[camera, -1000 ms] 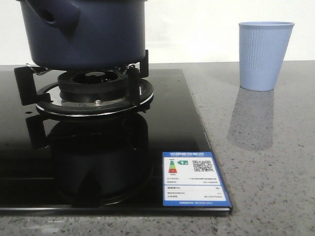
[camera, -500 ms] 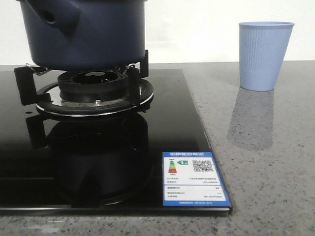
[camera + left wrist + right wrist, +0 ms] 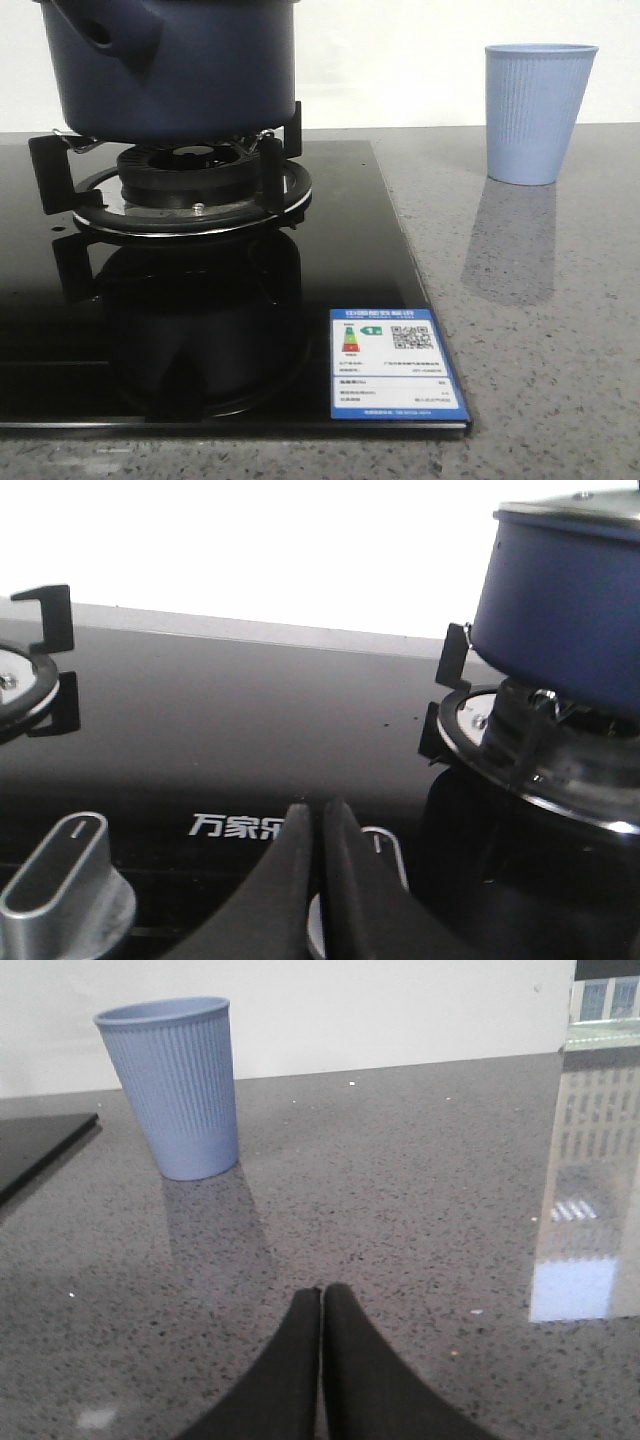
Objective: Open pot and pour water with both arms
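The dark navy-blue pot [image 3: 190,65] stands on the burner grate [image 3: 180,185] of a black glass stove, its tube-like handle socket [image 3: 105,25] facing front-left; its top is cut off in the front view. The left wrist view shows the pot [image 3: 565,605] with a metal rim at its top. My left gripper [image 3: 316,810] is shut and empty, low over the stove's front edge near the knobs, well short of the pot. My right gripper [image 3: 321,1293] is shut and empty above the granite counter, apart from the cup. Neither gripper appears in the front view.
A pale blue ribbed cup [image 3: 538,112] stands on the speckled counter [image 3: 540,300] right of the stove, also seen as the cup [image 3: 178,1085] in the right wrist view. Silver knobs [image 3: 65,880] line the stove front. A blue energy label [image 3: 395,365] sits on the glass corner.
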You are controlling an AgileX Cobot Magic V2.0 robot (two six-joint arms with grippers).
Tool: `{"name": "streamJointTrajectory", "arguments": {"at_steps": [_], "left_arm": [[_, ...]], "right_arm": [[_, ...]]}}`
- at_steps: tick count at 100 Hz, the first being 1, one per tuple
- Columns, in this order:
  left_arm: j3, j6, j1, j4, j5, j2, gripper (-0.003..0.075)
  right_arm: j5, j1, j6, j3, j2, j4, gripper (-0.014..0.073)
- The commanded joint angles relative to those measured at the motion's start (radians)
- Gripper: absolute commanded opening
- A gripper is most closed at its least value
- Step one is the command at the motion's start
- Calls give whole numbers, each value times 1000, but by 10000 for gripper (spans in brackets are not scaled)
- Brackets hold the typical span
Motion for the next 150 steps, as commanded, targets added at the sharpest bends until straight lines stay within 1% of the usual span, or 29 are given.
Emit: {"name": "streamJointTrajectory", "arguments": {"at_steps": [1, 15, 27, 32, 36, 45, 54, 63, 70, 76, 83, 94, 101, 106, 121, 126, 129, 132, 136, 142, 143, 148, 149, 150], "left_arm": [[34, -10, 1, -89, -81, -27, -19], [34, -10, 1, -242, -104, -27, -19], [32, -10, 1, -446, -164, -27, -19], [30, -10, 1, -519, -192, -27, -19], [25, -10, 1, -557, -206, -27, -19], [-3, -10, 1, -571, -206, -27, -19], [-59, -10, 1, -537, -175, -25, -19], [-139, -10, 1, -443, -119, 6, -19], [-214, -10, 1, -358, -57, 50, -19], [-288, -10, 1, -297, -1, 98, -19], [-372, 0, 1, -241, 62, 166, -19], [-486, 148, 0, -230, 147, 272, -19], [-538, 220, 0, -230, 178, 328, -19], [-563, 246, -7, -230, 185, 355, -18], [-623, 261, -61, -235, 185, 436, -13], [-639, 271, -83, -237, 185, 460, 10], [-648, 278, -100, -238, 185, 477, 41], [-660, 278, -114, -238, 181, 491, 73], [-670, 278, -137, -242, 173, 512, 137], [-683, 278, -171, -247, 150, 540, 244], [-685, 278, -180, -247, 144, 547, 271], [-693, 278, -212, -250, 121, 576, 375], [-695, 278, -216, -250, 117, 576, 375], [-695, 278, -226, -250, 109, 583, 397]], "right_arm": [[-108, -6, -2, 26, -20, 62, -56], [-123, -6, -2, 26, -20, 226, -56], [-143, -6, -1, 24, -20, 442, -56], [-157, -6, -1, 24, -20, 487, -56], [-160, -6, -1, 16, -20, 499, -55], [-128, -6, -1, -30, -18, 499, -55], [-98, -6, -3, -104, -16, 473, -54], [-50, -6, -3, -200, 11, 386, -54], [23, -6, -3, -279, 63, 301, -54], [99, -6, -3, -342, 130, 228, -54], [173, -6, -9, -412, 216, 172, -54], [259, -6, -92, -507, 342, 166, -56], [268, 12, -130, -545, 395, 166, -56], [255, 33, -135, -558, 420, 166, -56], [252, 98, -181, -577, 468, 166, -55], [250, 118, -186, -578, 477, 166, -52], [250, 128, -186, -578, 481, 166, -41], [250, 140, -186, -578, 485, 168, -13], [252, 151, -186, -578, 490, 173, 31], [252, 168, -186, -578, 491, 179, 152], [252, 169, -186, -578, 491, 179, 167], [250, 176, -186, -578, 491, 179, 298], [250, 176, -186, -578, 491, 179, 314], [250, 176, -186, -578, 491, 179, 330]]}}
